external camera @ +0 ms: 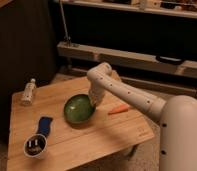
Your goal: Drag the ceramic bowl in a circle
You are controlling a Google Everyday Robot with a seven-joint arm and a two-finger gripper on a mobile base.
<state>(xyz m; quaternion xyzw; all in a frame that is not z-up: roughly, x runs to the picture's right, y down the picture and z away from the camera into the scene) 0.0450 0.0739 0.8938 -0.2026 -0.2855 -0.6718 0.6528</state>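
On wooden table (92, 142), gripper (95, 102) meets ceramic bowl (78, 109) rim.

A single view looks down at an angle from beside the robot's own white body, facing across the bench (92, 142) toward dark shelving behind. It sits fairly far back, taking in the whole bench top. The tool (94, 101), seemingly at the ceramic bowl's (78, 109) right rim, lies near centre.
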